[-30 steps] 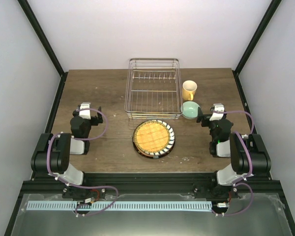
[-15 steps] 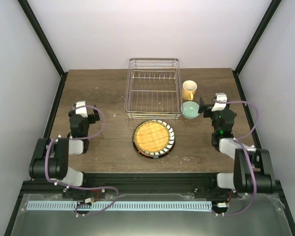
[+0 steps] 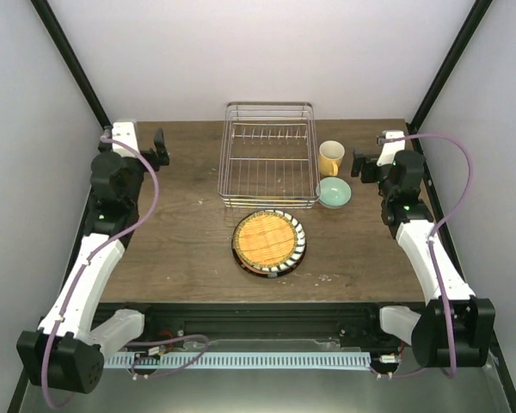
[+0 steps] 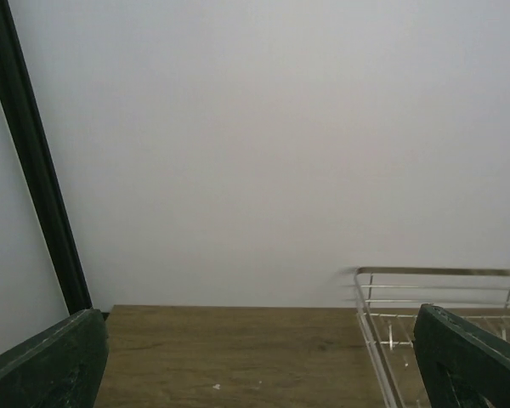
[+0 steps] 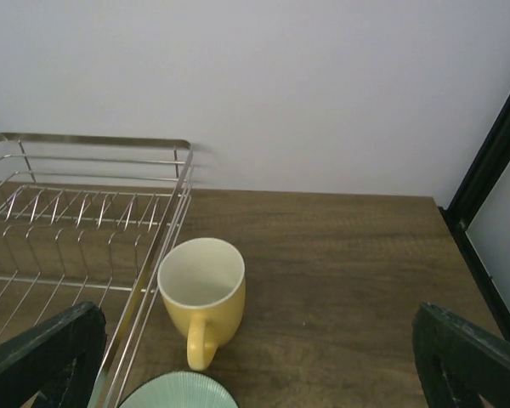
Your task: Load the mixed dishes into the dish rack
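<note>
Dishes (image 3: 269, 241) lay unloaded on the wooden counter (image 3: 189, 232): stacked round plates (image 3: 294, 245), yellow mug (image 3: 331, 157), mint-green bowl (image 3: 334, 191) beside the silver wire rack (image 3: 268, 106). I saw the left end effector (image 3: 142, 139) and right end effector (image 3: 384, 155) wide, empty; first pick, I judged, needed a reach down.

No text, label, brand, number or sign can be read in any of the views. The yellow handled ceramic mug (image 5: 202, 285) shows a plain glazed side. The silver wire dish rack (image 3: 223, 155) shows only bare wire. The black radial stripes around the woven yellow-tan round plate (image 3: 267, 238) are a pattern, not lettering. The dark brown wooden table (image 3: 181, 232) shows only wood grain and a few pale specks.
</note>
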Controlling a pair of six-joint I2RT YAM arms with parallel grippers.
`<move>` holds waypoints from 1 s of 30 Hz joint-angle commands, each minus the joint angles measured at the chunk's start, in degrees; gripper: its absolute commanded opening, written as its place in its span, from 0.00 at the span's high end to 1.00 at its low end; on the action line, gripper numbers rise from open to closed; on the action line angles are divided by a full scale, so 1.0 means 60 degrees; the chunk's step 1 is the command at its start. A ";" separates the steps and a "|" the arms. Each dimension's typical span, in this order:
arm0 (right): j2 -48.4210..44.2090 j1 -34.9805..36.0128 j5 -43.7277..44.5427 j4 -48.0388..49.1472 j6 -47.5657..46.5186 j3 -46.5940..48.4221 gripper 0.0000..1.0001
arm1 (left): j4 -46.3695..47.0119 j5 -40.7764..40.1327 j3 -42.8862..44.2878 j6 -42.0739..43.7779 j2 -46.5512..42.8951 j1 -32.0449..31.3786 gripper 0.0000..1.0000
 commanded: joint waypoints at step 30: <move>-0.0165 0.1521 -0.3147 -0.6571 0.3416 0.1637 0.18 | -0.9526 0.6157 0.3398 -0.2467 0.3388 -0.0259 0.37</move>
